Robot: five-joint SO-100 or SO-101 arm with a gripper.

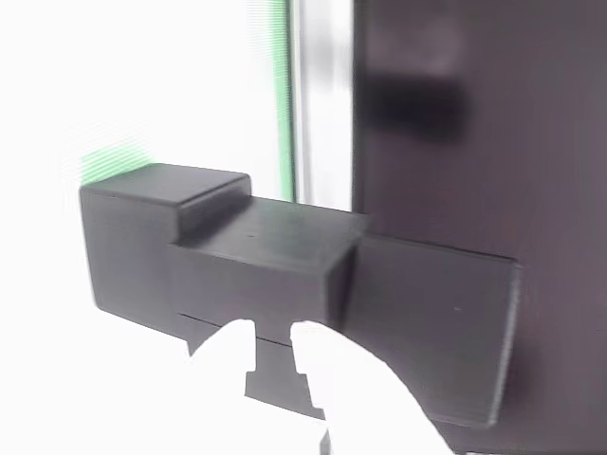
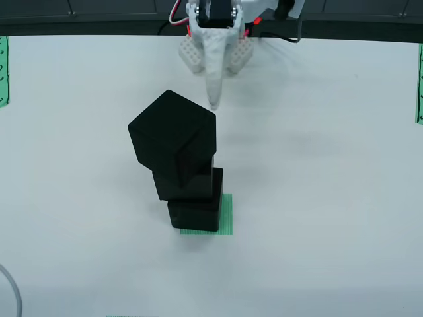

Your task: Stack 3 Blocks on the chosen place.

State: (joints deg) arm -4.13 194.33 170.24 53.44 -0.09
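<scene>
From where I stand, no word, number or brand can be read anywhere. The green strips at the table's left and right edges carry dark marks, too small to make out

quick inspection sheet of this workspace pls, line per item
surface: white table, matte, bare around the stack
job's things: three black cubes stacked; bottom cube on the green striped patch, middle cube, top cube twisted, overhanging left in the overhead view
clutter: loose pale cable at the bottom-left corner in the overhead view
grippers: white gripper behind the stack, off the cubes; open or shut unclear
cables: red and white wires at the arm base
surroundings: green striped strips at both side edges
</scene>
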